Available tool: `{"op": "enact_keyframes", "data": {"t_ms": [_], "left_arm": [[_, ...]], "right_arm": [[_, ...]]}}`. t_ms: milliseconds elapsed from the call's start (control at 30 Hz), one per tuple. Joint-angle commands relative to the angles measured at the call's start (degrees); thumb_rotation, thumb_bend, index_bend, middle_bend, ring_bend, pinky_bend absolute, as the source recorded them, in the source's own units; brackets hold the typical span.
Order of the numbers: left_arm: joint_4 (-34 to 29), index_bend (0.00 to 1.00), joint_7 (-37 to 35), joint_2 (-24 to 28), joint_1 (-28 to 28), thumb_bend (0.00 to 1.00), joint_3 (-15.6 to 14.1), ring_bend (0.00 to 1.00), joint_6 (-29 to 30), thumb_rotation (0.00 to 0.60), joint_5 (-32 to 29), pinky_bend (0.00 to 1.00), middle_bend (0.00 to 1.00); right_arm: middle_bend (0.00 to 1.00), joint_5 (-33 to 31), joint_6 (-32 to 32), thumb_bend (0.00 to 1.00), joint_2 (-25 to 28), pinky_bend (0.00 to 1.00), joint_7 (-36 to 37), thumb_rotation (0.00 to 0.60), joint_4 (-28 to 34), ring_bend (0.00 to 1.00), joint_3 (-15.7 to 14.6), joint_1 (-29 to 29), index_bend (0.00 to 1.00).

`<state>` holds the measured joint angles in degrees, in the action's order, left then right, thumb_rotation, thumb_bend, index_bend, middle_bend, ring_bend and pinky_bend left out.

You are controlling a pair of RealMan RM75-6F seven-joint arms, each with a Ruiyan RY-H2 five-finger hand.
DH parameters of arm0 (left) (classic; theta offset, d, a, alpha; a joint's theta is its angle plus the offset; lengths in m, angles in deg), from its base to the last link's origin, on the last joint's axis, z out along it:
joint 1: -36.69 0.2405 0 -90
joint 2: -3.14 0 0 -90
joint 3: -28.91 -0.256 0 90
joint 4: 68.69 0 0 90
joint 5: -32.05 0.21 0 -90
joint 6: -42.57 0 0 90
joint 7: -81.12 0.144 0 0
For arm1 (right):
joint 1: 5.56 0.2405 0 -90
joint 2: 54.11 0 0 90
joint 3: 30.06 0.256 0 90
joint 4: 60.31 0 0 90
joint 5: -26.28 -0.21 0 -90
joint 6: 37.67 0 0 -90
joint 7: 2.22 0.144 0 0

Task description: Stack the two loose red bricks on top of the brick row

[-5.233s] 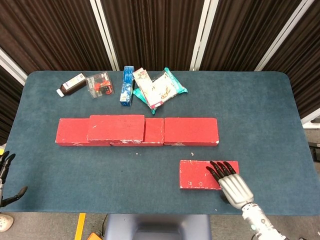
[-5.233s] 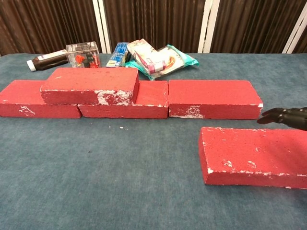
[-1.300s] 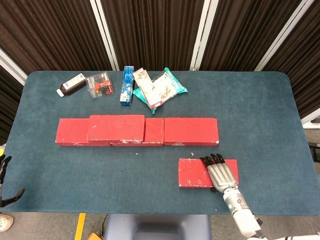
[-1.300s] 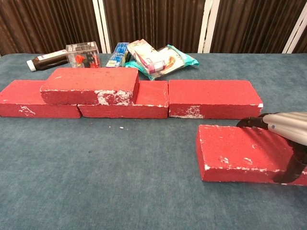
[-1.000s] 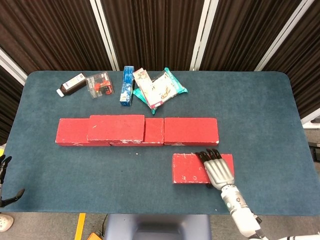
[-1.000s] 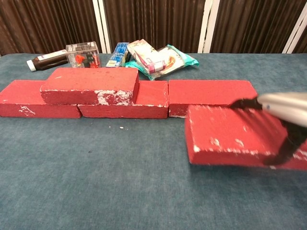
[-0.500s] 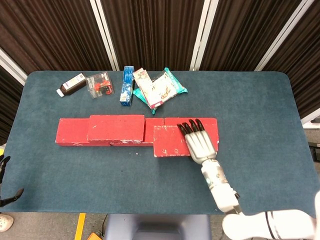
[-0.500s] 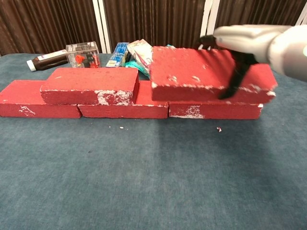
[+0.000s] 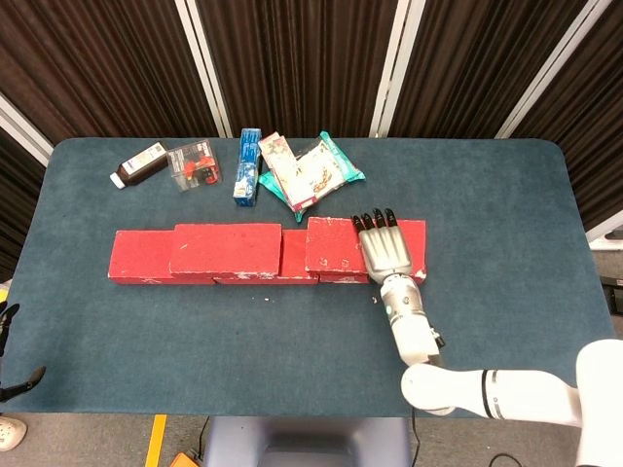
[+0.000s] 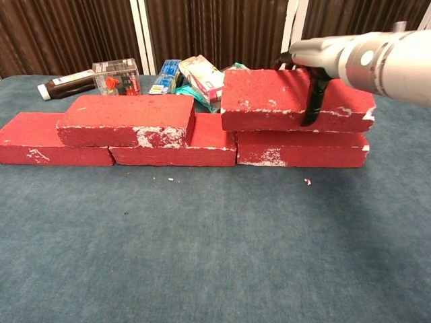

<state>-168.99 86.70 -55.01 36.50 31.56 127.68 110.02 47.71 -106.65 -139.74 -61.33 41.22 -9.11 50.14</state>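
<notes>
Red brick (image 10: 269, 97) gripped by right hand (image 9: 386, 251), just above row's (image 10: 101, 151) right end, edges near flush

Along the far side of my blue worktop (image 9: 506, 214) I see a dark bottle (image 9: 139, 163) lying flat, a clear plastic box (image 9: 195, 165) beside it, a blue carton (image 9: 248, 166), and overlapping snack packets (image 9: 307, 171).

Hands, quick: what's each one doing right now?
Right hand: gripping the red brick, just above the row's right end.
Left hand: barely visible at the frame edge; open, holding still.
</notes>
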Motion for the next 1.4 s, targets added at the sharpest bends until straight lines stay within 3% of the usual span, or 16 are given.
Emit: {"op": "enact_keyframes", "data": {"t_ms": [33, 900, 1400], "left_arm": [[0.0, 0.00, 0.2, 0.0, 0.0, 0.20, 0.0, 0.00, -0.1, 0.600, -0.3, 0.00, 0.00], [0.1, 0.00, 1.4, -0.5, -0.4, 0.20, 0.8, 0.00, -0.5, 0.600, -2.4, 0.00, 0.00], [-0.1, 0.00, 1.8, -0.6, -0.4, 0.20, 0.9, 0.00, -0.4, 0.600, -2.8, 0.00, 0.00]], "right_arm": [[0.26, -0.7, 2.1, 0.38, -1.4, 0.00, 1.1, 0.600, -2.6, 0.14, -0.7, 1.6, 0.32], [0.26, -7.5, 6.1, 0.39, -7.3, 0.00, 3.3, 0.600, -12.8, 0.14, -1.3, 9.3, 0.32], [0.27, -8.5, 5.4, 0.39, -8.6, 0.00, 3.7, 0.600, -14.5, 0.14, -1.6, 11.1, 0.32]]}}
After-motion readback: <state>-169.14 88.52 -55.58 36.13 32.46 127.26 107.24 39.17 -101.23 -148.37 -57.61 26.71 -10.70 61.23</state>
